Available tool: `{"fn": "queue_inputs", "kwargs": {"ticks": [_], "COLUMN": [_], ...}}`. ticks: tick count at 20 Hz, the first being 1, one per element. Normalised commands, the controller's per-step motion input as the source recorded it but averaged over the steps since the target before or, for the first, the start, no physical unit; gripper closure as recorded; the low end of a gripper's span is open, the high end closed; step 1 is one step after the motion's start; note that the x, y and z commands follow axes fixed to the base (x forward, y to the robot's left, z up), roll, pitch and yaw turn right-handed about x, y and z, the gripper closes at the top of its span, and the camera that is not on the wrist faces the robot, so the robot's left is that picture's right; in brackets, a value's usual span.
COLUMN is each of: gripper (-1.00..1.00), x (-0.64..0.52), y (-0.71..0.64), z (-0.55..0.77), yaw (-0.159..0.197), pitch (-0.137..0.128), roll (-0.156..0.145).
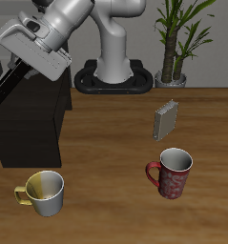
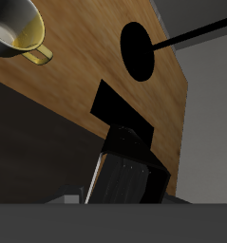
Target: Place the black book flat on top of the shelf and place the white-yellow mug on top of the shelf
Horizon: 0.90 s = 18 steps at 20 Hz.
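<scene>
End effector grips black book above shelf; white-yellow mug on table

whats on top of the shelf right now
The black book, held tilted in the gripper, hangs over the shelf. Whether it touches the top is hidden. The white-yellow mug is on the table.

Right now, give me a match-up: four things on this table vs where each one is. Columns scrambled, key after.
1. black book
2. white-yellow mug
3. dark red patterned mug
4. grey ribbed book

a. upright, farther back than the red mug
b. held in the gripper over the shelf
c. on the table before the shelf
d. near the front edge, handle toward the other mug

Pairs: 1-b, 2-c, 3-d, 4-a
</scene>
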Motion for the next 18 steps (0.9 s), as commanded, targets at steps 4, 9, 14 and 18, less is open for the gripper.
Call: {"fn": "queue_inputs", "kwargs": {"ticks": [4,9,14,18], "gripper": [1.00,1.00,-1.00,-1.00], "x": [0.05,0.13,0.29,-0.05], "y": [0.00,0.18,0.29,0.48], "z": [0.08,-0.09,-0.28,0.04], "yaw": [-0.012,0.047,0.073,-0.055], "pitch": [-0.048,-0.055,0.078,-0.062], "roll": [-0.024,0.019,0.062,0.159]}}
